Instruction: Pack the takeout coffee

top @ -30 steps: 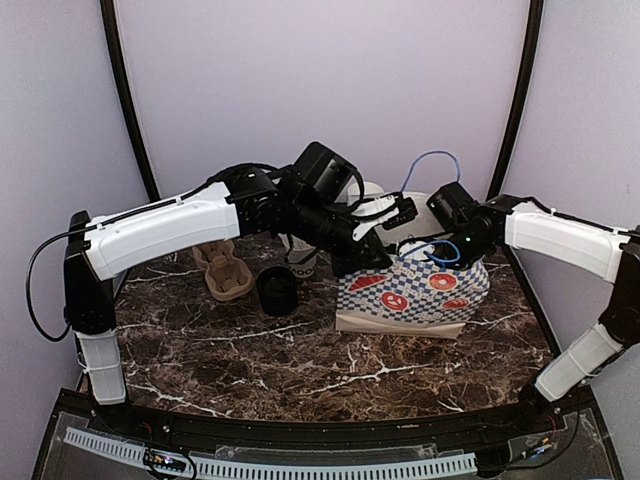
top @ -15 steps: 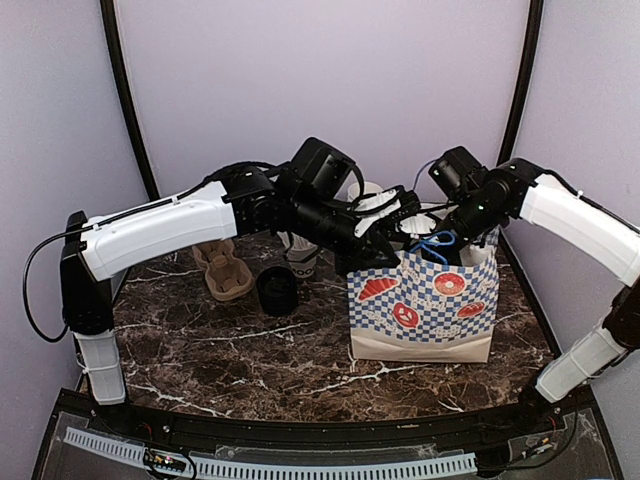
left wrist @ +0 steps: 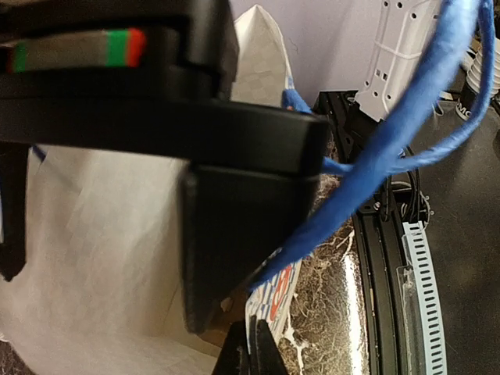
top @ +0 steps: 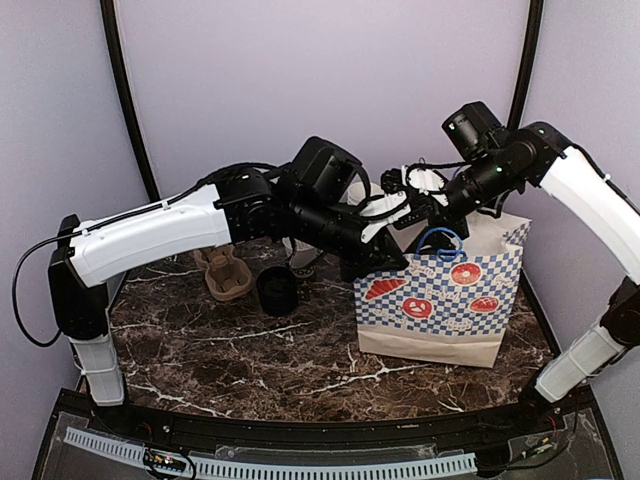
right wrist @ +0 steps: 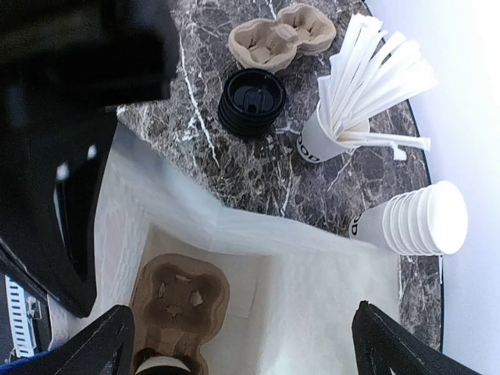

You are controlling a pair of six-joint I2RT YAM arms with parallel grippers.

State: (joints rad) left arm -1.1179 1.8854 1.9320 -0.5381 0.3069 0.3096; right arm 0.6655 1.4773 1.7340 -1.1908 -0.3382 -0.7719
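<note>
A paper bag with blue checks and doughnut prints stands upright on the marble table. My left gripper is shut on the bag's left rim, and in the left wrist view the printed edge sits pinched between the tips. The blue handle crosses that view. My right gripper hangs open and empty over the bag's mouth. Inside the bag lies a brown pulp carrier. A round white-rimmed dark top, likely the coffee cup with its lid, sits in its near pocket, cut off by the frame edge.
Left of and behind the bag stand a stack of black lids, a stack of pulp carriers, a cup of white straws and a stack of white cups. The lids and carriers are left of the bag.
The bag has gone from low and slumped to upright and taller, shifted slightly right. My right gripper has risen from the blue handle to above the mouth. My left gripper stays at the rim.
</note>
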